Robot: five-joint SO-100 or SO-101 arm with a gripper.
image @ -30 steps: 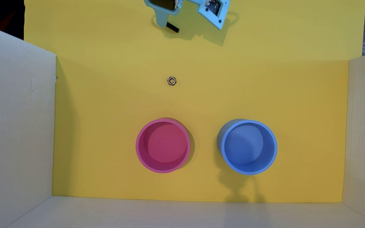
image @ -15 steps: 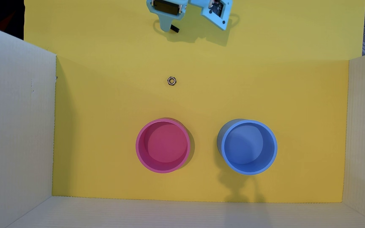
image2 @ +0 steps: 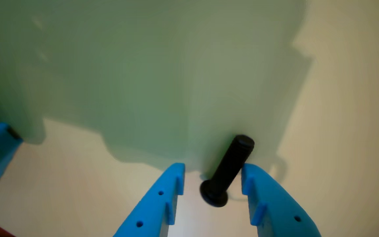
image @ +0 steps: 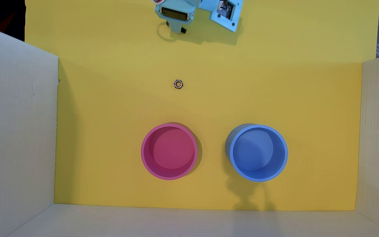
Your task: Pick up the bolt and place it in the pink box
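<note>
The bolt (image2: pixel 229 166) is a small black screw lying on the surface between my two blue fingertips, head toward the camera. It touches or nearly touches the right finger (image2: pixel 268 200); the left finger (image2: pixel 163 200) stands apart from it. My gripper (image2: pixel 213 169) is open around the bolt. In the overhead view the gripper (image: pixel 177 29) is low at the top centre, and the bolt's two dark ends show on either side of a fingertip. The pink box (image: pixel 144 157) stands upright and empty, far below the gripper in the overhead view.
A metallic hex nut (image: pixel 178 84) lies on the yellow floor (image: pixel 115 102) between gripper and pink box. A blue round container (image: pixel 284 159) stands right of the pink one. Cardboard walls (image: pixel 17 125) enclose the left, right and bottom sides.
</note>
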